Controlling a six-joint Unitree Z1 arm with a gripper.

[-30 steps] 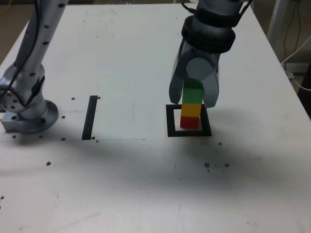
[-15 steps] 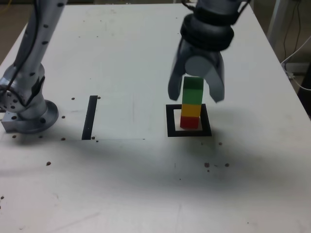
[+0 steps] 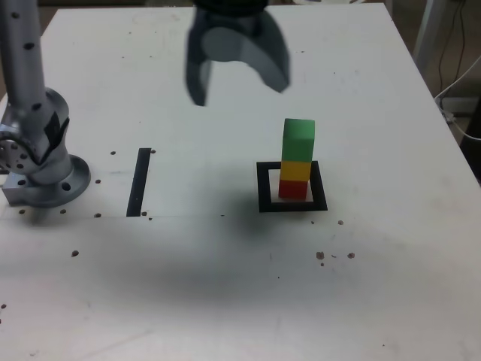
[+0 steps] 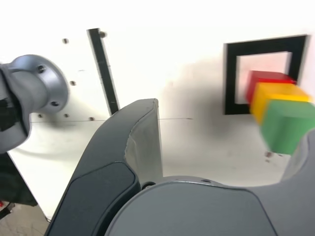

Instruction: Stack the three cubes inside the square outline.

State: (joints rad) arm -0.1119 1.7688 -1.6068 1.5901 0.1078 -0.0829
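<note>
my claw hangs high over the far part of the table, jaws spread wide, pinching nothing, well apart from the stack and to its left in the exterior view. green cube sits on yellow cube, yellow on red cube; the tower stands upright inside the square outline, red touching its white interior. black strip lies flat between my base and the outline

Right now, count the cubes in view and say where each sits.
3, stacked in the square outline: red cube at the bottom, yellow cube in the middle, green cube on top. None seems hidden.
</note>
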